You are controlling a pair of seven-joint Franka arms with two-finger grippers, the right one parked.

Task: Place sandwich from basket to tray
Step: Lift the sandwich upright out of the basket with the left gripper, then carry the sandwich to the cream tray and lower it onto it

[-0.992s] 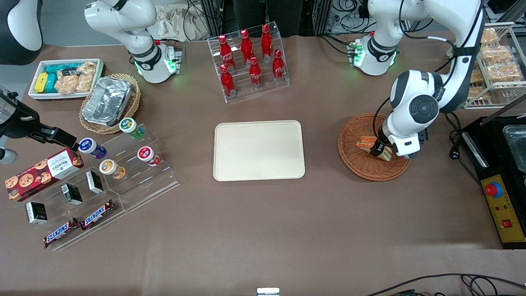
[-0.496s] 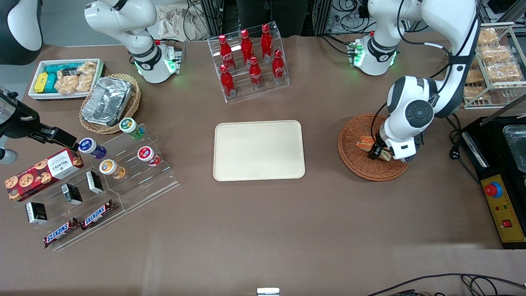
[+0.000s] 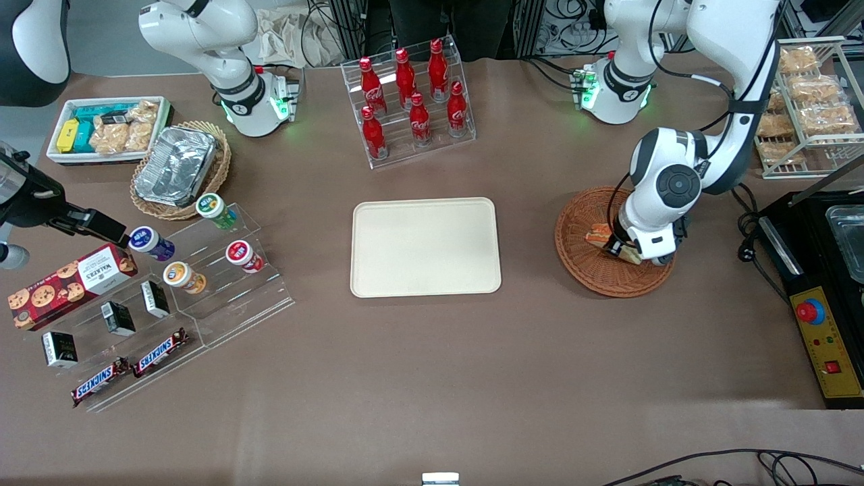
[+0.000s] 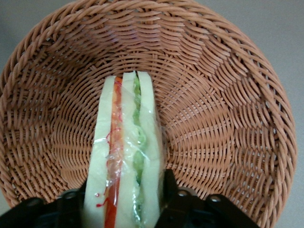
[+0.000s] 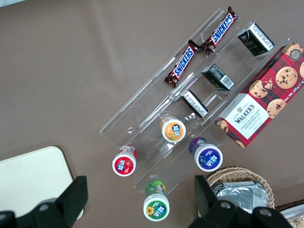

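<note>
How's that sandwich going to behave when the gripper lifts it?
The sandwich looks like soft bread, so it will probably squash between the gripper fingers. Its clear wrap may be slippery. Small wedge, likely light, lying in the basket.

The pincer, closed on the sandwich in the basket, hangs low over a matte brown surface. Nearer the camera than the pincer, the surface shows soft pale glare. Farther from the camera, black cables crowd the surface's edge.
</note>
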